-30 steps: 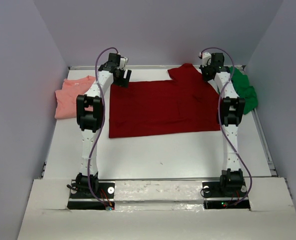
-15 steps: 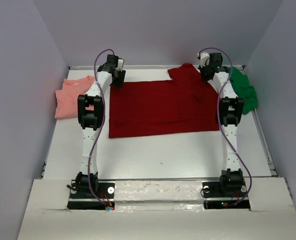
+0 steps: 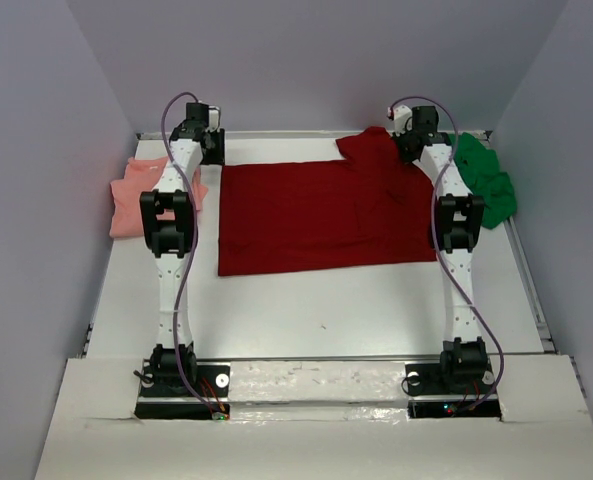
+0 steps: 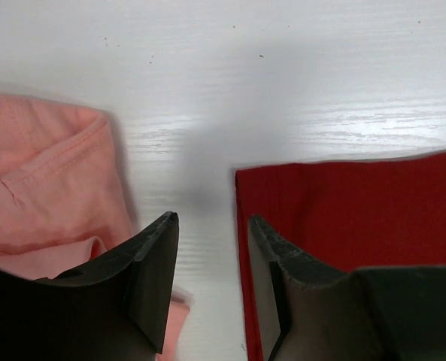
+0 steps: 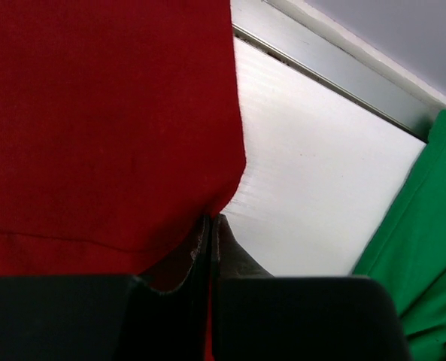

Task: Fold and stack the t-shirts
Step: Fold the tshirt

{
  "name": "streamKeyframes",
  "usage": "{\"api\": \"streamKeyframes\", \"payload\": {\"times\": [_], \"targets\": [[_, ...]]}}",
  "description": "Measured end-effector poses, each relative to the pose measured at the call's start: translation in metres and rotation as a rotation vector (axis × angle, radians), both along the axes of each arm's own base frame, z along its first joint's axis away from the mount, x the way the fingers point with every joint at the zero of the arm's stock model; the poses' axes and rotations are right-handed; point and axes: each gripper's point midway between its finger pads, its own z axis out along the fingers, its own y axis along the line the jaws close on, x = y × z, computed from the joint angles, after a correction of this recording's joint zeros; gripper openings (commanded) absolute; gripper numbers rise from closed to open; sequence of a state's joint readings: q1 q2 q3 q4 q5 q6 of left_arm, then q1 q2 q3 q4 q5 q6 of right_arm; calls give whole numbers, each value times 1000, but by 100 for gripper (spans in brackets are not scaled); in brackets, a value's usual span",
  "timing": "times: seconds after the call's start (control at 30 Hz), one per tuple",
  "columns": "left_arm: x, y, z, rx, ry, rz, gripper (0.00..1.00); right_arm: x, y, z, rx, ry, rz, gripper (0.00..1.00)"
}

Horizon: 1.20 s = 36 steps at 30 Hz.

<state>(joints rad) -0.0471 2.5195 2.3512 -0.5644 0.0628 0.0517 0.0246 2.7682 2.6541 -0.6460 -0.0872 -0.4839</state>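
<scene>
We see the left gripper [image 4: 213, 220] parted and empty above bare table [image 4: 283, 68], with the pink shirt [image 4: 42, 173] at its left finger and a red shirt [image 4: 373, 203] corner at its right. The right gripper [image 5: 211, 219] is clenched on the red shirt's edge; the green shirt [image 5: 418, 241] lies to its right.

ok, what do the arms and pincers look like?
The left arm and right arm are slim white links with chunky black joints. A purple cable loops along each. The left pincer and right pincer have matte black wedge-shaped fingers.
</scene>
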Motion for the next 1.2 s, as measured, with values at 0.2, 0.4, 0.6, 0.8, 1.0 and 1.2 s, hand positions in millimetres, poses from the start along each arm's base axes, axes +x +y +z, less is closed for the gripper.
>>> {"api": "streamKeyframes", "payload": {"times": [0.2,0.4,0.6,0.8,1.0,1.2], "targets": [[1,-2,-24,-36,33,-9,51,0,6,0,-22,-1,11,0],[3,-11,-32,-59,39,-29,47,0,6,-1,-32,-2,9,0],[4,-13,-35,-56,40,-27,46,0,6,-1,-33,-2,10,0],[5,-18,-34,-58,37,-29,15,0,6,0,-39,-4,14,0],[6,-27,-35,-57,35,-42,0,0,6,-1,-51,-4,17,0],[6,-30,-35,-32,33,-40,0,1,2,0,-73,-8,0,0]]}}
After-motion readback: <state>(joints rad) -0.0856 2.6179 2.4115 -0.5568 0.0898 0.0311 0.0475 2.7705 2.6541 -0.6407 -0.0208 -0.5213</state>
